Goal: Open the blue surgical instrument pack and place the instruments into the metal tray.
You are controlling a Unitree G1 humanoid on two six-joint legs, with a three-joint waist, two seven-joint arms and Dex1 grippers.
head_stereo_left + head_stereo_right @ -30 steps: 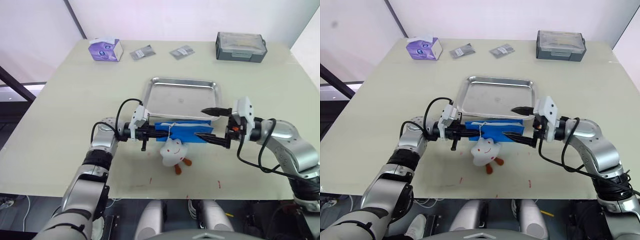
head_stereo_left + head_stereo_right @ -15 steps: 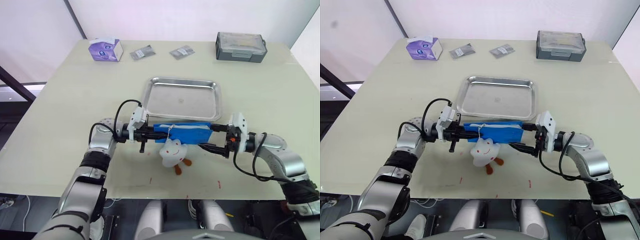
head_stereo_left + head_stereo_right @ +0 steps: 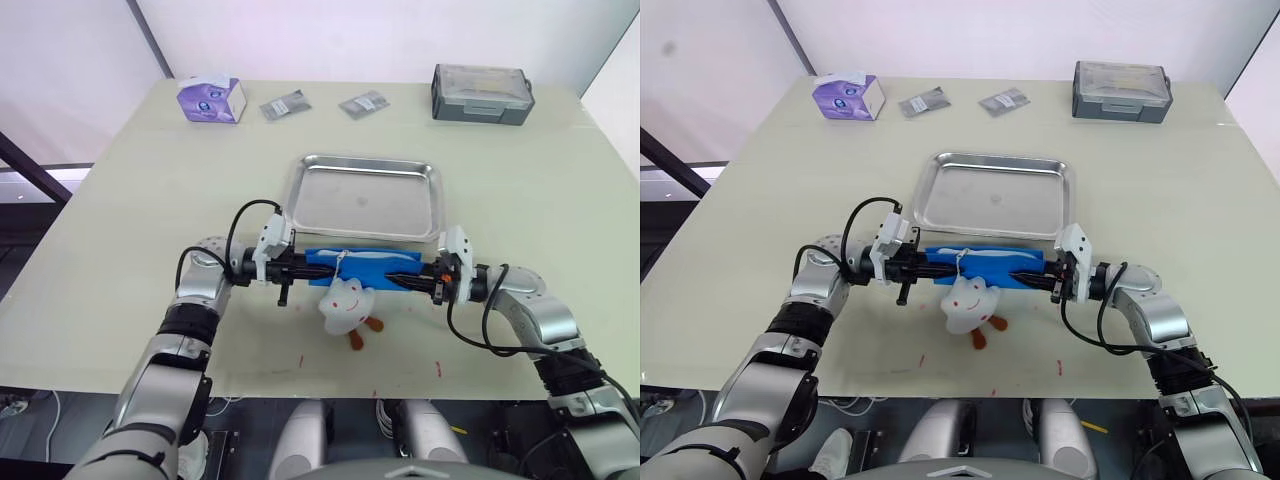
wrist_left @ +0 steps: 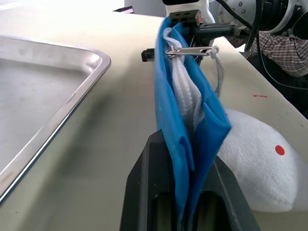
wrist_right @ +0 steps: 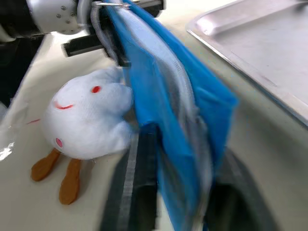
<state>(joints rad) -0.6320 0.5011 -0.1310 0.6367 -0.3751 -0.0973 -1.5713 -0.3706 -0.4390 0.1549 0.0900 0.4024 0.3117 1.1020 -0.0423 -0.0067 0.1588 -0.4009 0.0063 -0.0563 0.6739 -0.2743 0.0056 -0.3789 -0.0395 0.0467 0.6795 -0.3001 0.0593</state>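
Left eye view: I hold the pack (image 3: 362,268) between both grippers, just in front of the tray's near rim; the left gripper (image 3: 305,267) is clamped on its left end, and the left wrist view shows the blue fabric pinched between the two fingers; the right gripper (image 3: 405,283) has its fingers on either side of the right end, and I judge it closed on the fabric, though the right wrist view is blurred. The pack stands on edge above the table (image 3: 120,200), with a white plush toy (image 3: 346,305) hanging from it by a cord clipped to its top. The tray (image 3: 365,195) holds nothing; no instruments are visible, so I take them to be inside. Status: pack grasped at both ends, not yet opened. Remaining: open the pack; draw out each instrument; set them in the tray. I judge the task to be at an early stage.
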